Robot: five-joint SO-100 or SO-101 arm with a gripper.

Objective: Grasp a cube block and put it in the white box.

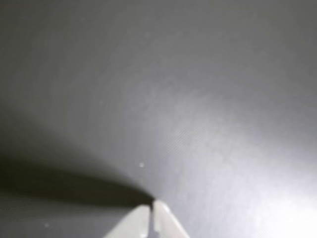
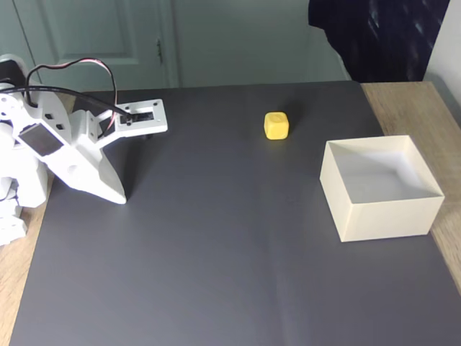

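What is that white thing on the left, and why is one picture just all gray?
The white thing is a small robot arm sitting on a table. At its end is a tool with two fingers that pinch things, a bit like tongs. Right now the fingers are pressed together, pointing down at the dark gray mat, and they hold nothing.

The gray picture comes from a tiny camera riding on the arm. It looks down at the mat from very close, so you see gray and the tool's white tips at the bottom.

The other picture comes from a camera standing still, higher up. It shows a little yellow cube on the mat and, to its right, an open white box. The cube sits apart from both the box and the arm.
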